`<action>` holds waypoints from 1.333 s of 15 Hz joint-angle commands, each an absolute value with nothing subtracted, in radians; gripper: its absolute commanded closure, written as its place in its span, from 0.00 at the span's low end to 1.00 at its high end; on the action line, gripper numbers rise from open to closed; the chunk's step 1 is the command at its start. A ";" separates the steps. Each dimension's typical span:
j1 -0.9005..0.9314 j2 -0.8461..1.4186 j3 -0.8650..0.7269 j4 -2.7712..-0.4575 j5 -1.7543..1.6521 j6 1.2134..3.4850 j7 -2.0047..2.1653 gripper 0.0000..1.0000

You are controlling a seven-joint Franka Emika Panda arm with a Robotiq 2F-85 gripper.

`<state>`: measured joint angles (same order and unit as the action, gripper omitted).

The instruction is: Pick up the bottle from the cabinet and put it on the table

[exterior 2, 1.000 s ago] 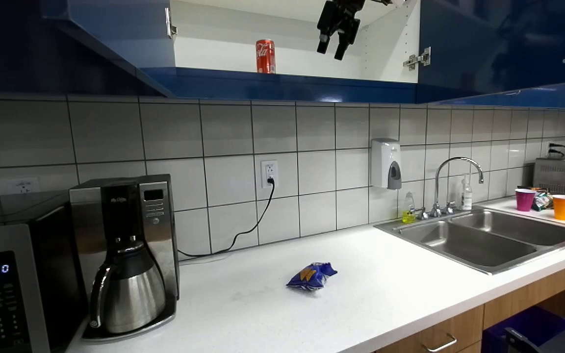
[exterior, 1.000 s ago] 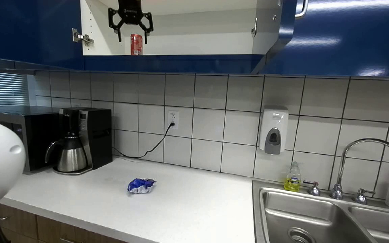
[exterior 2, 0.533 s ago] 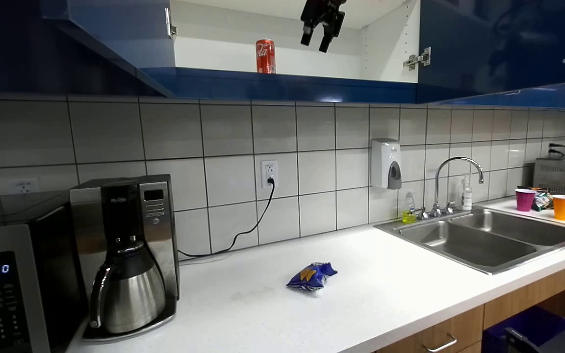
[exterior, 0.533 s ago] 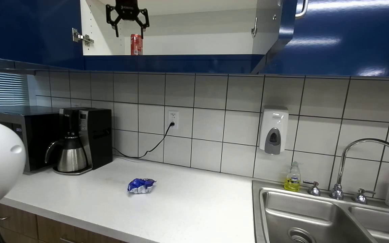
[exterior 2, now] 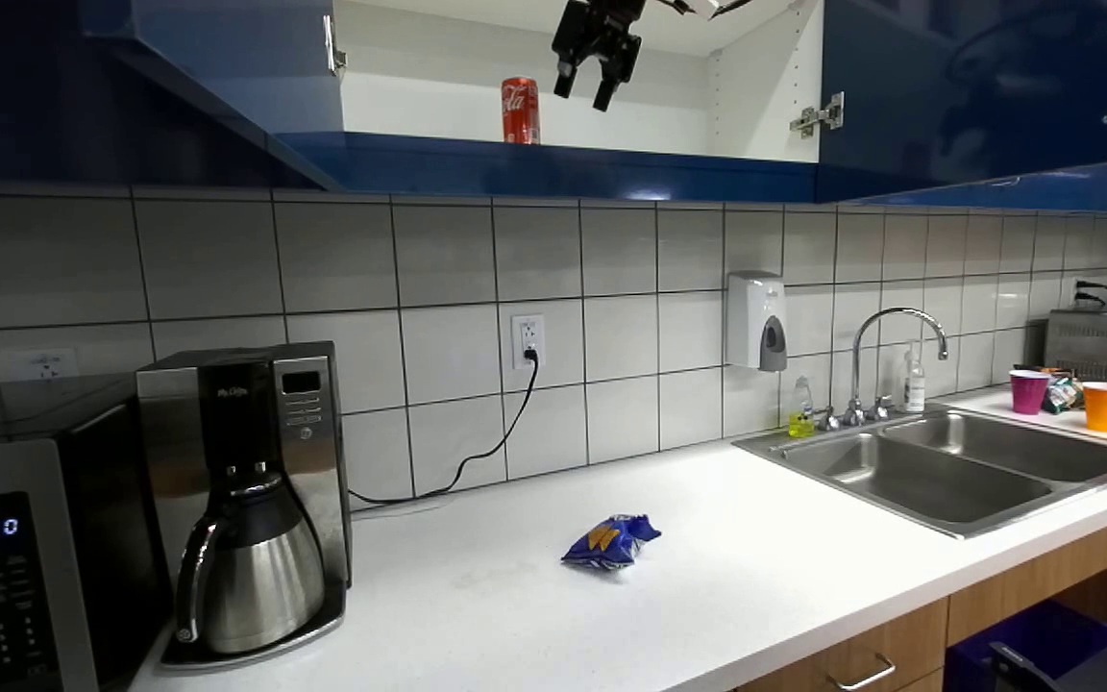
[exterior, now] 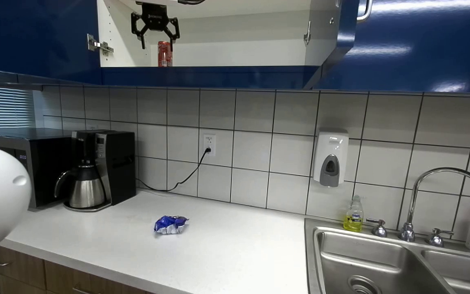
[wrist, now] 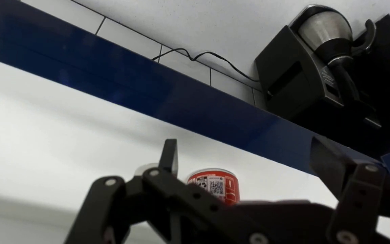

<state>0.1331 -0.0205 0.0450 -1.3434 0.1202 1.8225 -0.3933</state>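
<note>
Up in the wall cabinet (exterior 2: pixel 573 173), we've got a Coke can (exterior 2: pixel 520 112) upright, just L of the claw (exterior 2: pixel 582 97) in an exterior view; claw's spread wide w/ nothing gripped.

1 red can (exterior 2: pixel 521 111) stands upright in the open blue cabinet (exterior 2: pixel 573 174) above the table (exterior 2: pixel 515 625).

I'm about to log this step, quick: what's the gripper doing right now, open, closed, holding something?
Gripper: open, holding nothing; the red can stands apart from it in the cabinet.
</note>
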 commanded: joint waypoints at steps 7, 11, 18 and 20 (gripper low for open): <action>0.169 0.153 0.054 -1.133 0.094 1.813 -0.305 0.00; 0.188 0.199 0.051 -1.074 0.075 1.816 -0.278 0.00; 0.201 0.278 0.043 -0.960 0.038 1.799 -0.241 0.00; 0.202 0.300 0.044 -0.925 0.034 1.794 -0.235 0.00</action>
